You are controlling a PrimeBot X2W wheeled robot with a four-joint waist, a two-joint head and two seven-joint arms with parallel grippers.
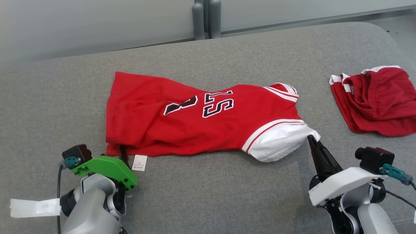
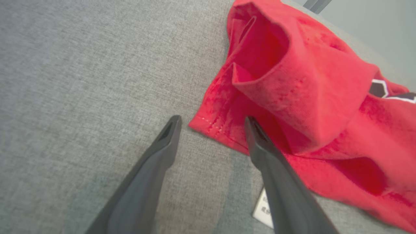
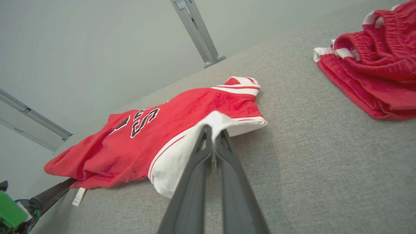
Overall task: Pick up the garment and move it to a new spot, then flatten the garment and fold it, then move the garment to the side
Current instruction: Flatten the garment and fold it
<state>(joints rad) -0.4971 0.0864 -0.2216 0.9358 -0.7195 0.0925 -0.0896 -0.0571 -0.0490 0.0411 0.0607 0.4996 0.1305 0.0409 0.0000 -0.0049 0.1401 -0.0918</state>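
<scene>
Nearest the robot, the left gripper [image 2: 212,122] has its jaws wide apart at the jersey's near hem corner [image 2: 203,125]. One finger is over bare grey cushion [image 1: 211,195] and the other over red cloth, so the corner sits in the gap without being pinched. A white label [image 1: 140,162] lies just beside it on the cushion. The right gripper [image 3: 213,130] has its jaws pressed together on the edge of the white sleeve [image 1: 279,143], which it holds slightly lifted.

The jersey [image 1: 195,126] lies across the middle of the cushion, with the hem towards the robot's left and the sleeves towards its right. It is rumpled, and a loose fold bulges open at the hem end.

This looks like the flattening step. To do it well, the left gripper should close on the corner through both layers of cloth, deep enough that the hem does not slip out. Both arms can then draw gently apart and low, so the bulge lies down without dragging the jersey.

Further right, well apart, lies a heap of red shorts [image 1: 380,104]. Two grey posts [image 1: 206,19] stand beyond the far edge.
</scene>
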